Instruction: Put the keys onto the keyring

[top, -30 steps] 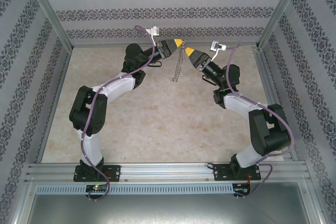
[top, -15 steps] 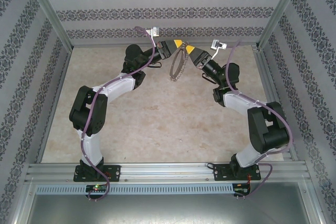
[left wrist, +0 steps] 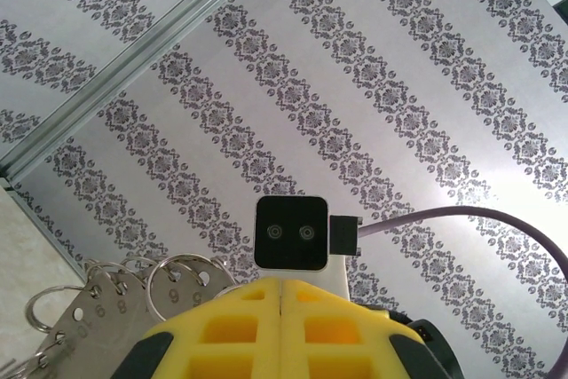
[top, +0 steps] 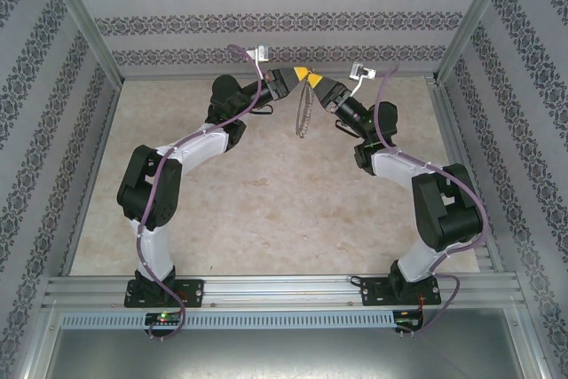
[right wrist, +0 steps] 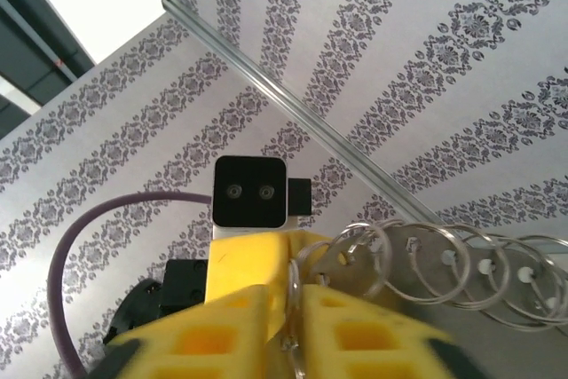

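The keyring point(top: 303, 113) hangs edge-on over the far middle of the table, between my two yellow-tipped grippers. My left gripper point(top: 302, 74) is at its top, and in the left wrist view the gripper point(left wrist: 282, 295) has its jaws pressed together. There the keyring point(left wrist: 98, 308) is a grey numbered band with wire loops, running behind the left finger. My right gripper point(top: 316, 83) meets it from the right. In the right wrist view this gripper point(right wrist: 297, 308) is closing on a thin wire of the keyring point(right wrist: 426, 259). I cannot make out the key.
Patterned walls with aluminium posts point(top: 84, 19) enclose the beige table point(top: 266, 210). Each wrist view has the other arm's wrist camera point(left wrist: 290, 232) point(right wrist: 249, 193) close ahead. The aluminium rail point(top: 284, 290) runs along the near edge.
My right gripper has moved level to the left, to the left gripper's tip. The keyring has swung from a broad loop back to edge-on. The left arm has stayed put.
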